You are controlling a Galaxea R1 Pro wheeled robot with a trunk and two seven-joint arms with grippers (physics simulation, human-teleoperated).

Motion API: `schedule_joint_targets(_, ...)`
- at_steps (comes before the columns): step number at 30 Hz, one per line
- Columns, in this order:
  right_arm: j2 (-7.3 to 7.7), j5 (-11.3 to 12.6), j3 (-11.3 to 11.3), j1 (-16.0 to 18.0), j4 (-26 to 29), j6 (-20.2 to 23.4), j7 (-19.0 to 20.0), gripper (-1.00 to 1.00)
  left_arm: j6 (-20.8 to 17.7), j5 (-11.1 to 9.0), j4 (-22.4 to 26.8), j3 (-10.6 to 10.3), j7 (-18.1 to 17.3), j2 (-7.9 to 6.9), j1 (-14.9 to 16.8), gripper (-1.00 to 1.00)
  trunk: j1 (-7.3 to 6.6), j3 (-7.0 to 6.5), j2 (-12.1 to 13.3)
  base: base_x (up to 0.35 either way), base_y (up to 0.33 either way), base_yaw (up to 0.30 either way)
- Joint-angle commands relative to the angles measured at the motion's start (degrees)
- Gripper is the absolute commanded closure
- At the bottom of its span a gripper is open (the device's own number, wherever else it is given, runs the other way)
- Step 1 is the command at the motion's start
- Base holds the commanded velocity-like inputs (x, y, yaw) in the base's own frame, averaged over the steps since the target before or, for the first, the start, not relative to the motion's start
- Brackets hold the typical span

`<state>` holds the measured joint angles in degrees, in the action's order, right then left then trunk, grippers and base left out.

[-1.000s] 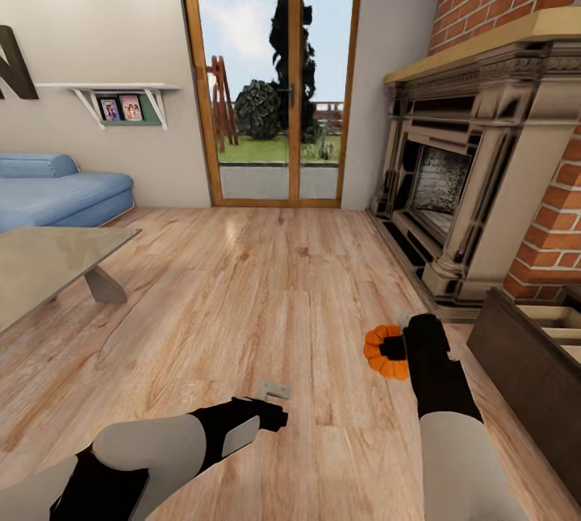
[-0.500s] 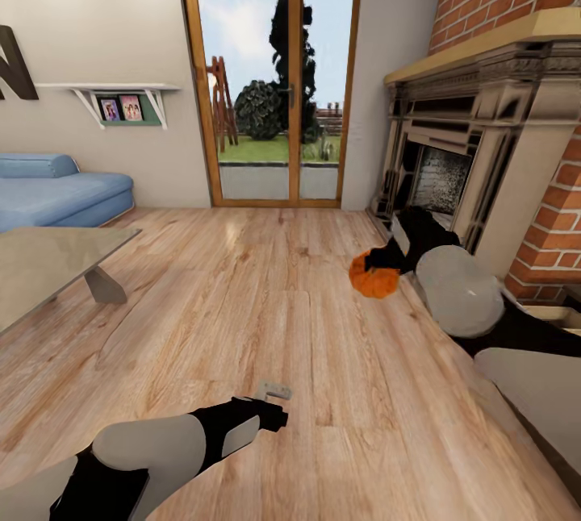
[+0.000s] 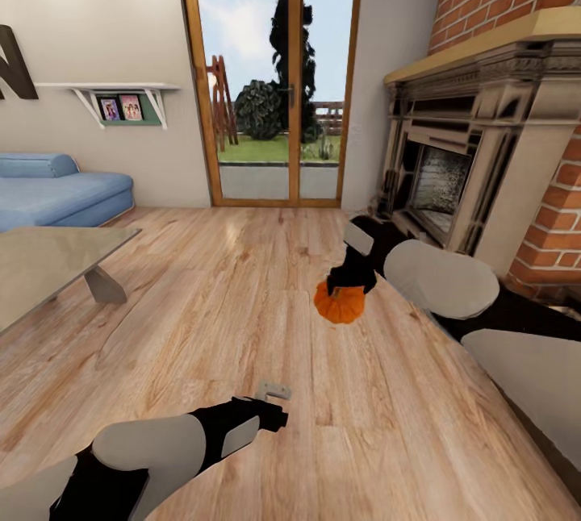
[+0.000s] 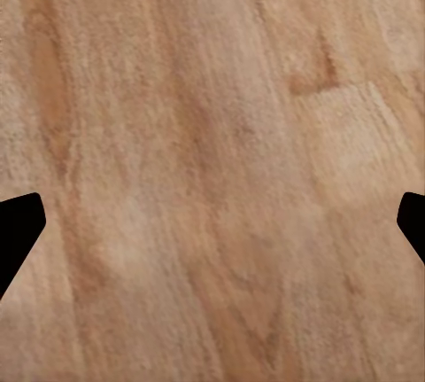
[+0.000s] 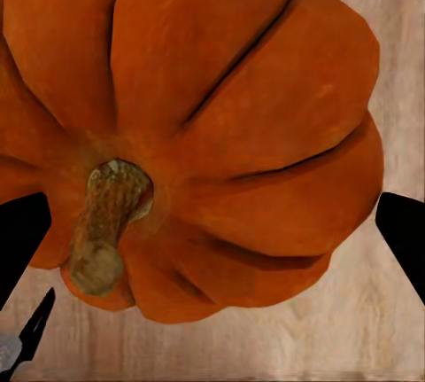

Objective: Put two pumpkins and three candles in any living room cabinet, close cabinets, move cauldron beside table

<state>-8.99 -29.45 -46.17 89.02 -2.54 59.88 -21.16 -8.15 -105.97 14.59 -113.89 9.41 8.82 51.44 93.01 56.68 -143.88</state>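
So the right gripper [image 3: 349,285] has its jaws clamped on one pumpkin [image 3: 339,303], carrying it up off the wood floor [image 3: 242,295], out in front of the grey stone fireplace [image 3: 460,174] on the side facing the room. In the right wrist view the pumpkin [image 5: 195,125] sits snug between the two dark fingers [image 5: 403,227], stem pointing toward the camera, floorboards visible past it. The right forearm stretches across in front of the fireplace hearth.

The left gripper [image 3: 273,402] hangs low over the floor, well away from the fireplace, on the side nearer the robot. Its jaws are spread wide with nothing in them; the left wrist view just has plain floorboards [image 4: 212,169] between the fingertips [image 4: 18,227].

Farther from the fireplace there's a glass-topped coffee table [image 3: 48,263], with a blue sofa [image 3: 56,190] behind it. The glass patio door [image 3: 270,77] sits in the back wall just beside the fireplace.
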Motion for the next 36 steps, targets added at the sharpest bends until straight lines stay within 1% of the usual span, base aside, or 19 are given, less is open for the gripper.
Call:
schedule_joint_targets(1, -0.54, -1.9, 0.0, -0.7, 0.1, 0.1, -0.2, 1.0, -0.1, -0.2, 0.1, -0.2, 0.3, -0.01, 0.1, -1.0, -0.03, 0.05, 0.0, 0.0, 0.0, 0.0)
schedule_joint_targets(2, -1.01, -4.5, 0.7, -2.5, 0.1, 0.1, 0.1, 1.0, -0.1, -0.2, 0.1, -0.2, 0.3, -0.04, 0.1, -1.0, -0.03, 0.05, 0.0, 0.0, 0.0, 0.0)
schedule_joint_targets(3, -1.01, -6.9, 1.2, -4.3, 0.1, -0.6, 1.0, 1.0, 0.0, -0.2, 0.1, -0.2, 0.3, -0.06, 0.1, -1.0, -0.03, 0.05, 0.0, 0.0, 0.0, 0.0)
schedule_joint_targets(4, -1.01, -8.2, 1.4, -5.1, 0.1, -0.8, 1.7, 1.0, 0.0, -0.3, 0.1, -0.2, 0.3, -0.08, 0.1, -1.0, -0.03, 0.05, 0.0, 0.0, 0.0, 0.0)
schedule_joint_targets(5, -1.01, -10.7, 1.7, -6.4, 0.1, -1.2, 3.7, 1.0, 0.0, -0.3, 0.1, -0.2, 0.3, -0.09, 0.1, -1.0, -0.03, 0.05, 0.0, 0.0, 0.0, 0.0)
schedule_joint_targets(6, -0.33, -15.4, 2.0, -7.6, 0.2, -1.3, 10.3, 1.0, 0.0, -0.3, 0.0, -0.2, 0.3, -0.1, 0.1, -1.0, -0.03, 0.05, 0.0, 0.0, 0.0, 0.0)
schedule_joint_targets(8, 1.66, -21.2, 2.3, -8.3, 0.2, -0.8, 20.4, 1.0, 0.0, -0.3, -0.1, -0.2, 0.3, -0.11, 0.1, -1.0, -0.03, 0.05, 0.0, 0.0, 0.0, 0.0)
schedule_joint_targets(9, 2.45, -23.7, 2.4, -8.5, 0.2, -0.5, 24.6, 1.0, 0.0, -0.3, -0.1, -0.2, 0.3, -0.11, 0.1, -1.0, -0.03, 0.05, 0.0, 0.0, 0.0, 0.0)
schedule_joint_targets(10, 3.16, -25.8, 2.4, -8.6, 0.2, -0.3, 28.0, 1.0, 0.0, -0.3, -0.1, -0.2, 0.3, -0.11, 0.1, -1.0, -0.03, 0.05, 0.0, 0.0, 0.0, 0.0)
schedule_joint_targets(11, 3.76, -27.6, 2.4, -8.7, 0.3, -0.2, 30.6, 1.0, 0.0, -0.3, -0.1, -0.2, 0.3, -0.08, 0.1, -1.0, -0.03, 0.05, 0.0, 0.0, 0.0, 0.0)
schedule_joint_targets(13, 4.34, -29.4, 2.5, -8.8, 0.3, 0.1, 33.0, 1.0, -0.1, -0.3, -0.1, -0.3, 0.3, -0.06, 0.1, -1.0, -0.03, 0.05, 0.0, 0.0, 0.0, 0.0)
schedule_joint_targets(14, 4.56, -30.0, 2.5, -8.8, 0.3, 0.1, 33.9, 1.0, -0.1, -0.4, -0.1, -0.3, 0.3, -0.05, 0.0, -1.0, -0.03, 0.05, 0.0, 0.0, 0.0, 0.0)
schedule_joint_targets(18, 4.79, -30.8, 2.2, -8.8, 0.3, 0.1, 35.2, 1.0, -0.1, -0.4, -0.1, -0.3, 0.3, -0.03, 0.1, -1.0, -0.03, 0.05, 0.0, 0.0, 0.0, 0.0)
schedule_joint_targets(27, 5.18, -31.0, 1.8, -8.9, 1.1, 0.1, 35.6, 1.0, -0.1, -0.4, -0.1, -0.3, 0.3, -0.02, 0.1, -1.0, -0.03, 0.05, 0.0, 0.0, 0.0, 0.0)
schedule_joint_targets(29, 5.22, -31.2, 1.8, -8.9, 3.0, 0.1, 35.7, 1.0, -0.1, -0.3, 0.0, -0.3, 0.3, -0.03, 0.1, -1.0, -0.03, 0.03, 0.0, 0.0, 0.0, -0.051)
schedule_joint_targets(33, 5.04, -31.8, 1.9, -8.9, 8.8, 0.1, 35.7, 1.0, -0.1, -0.1, 0.0, -0.3, 0.3, -0.03, 0.1, -1.0, -0.03, -0.13, 0.0, 0.0, 0.0, -0.195)
schedule_joint_targets(36, 4.07, -32.3, 1.9, -8.9, 13.0, 0.1, 35.7, 1.0, -0.1, -0.2, 0.0, -0.3, 0.3, -0.03, 0.0, -1.0, -0.03, -0.3, 0.0, 0.0, 0.0, -0.182)
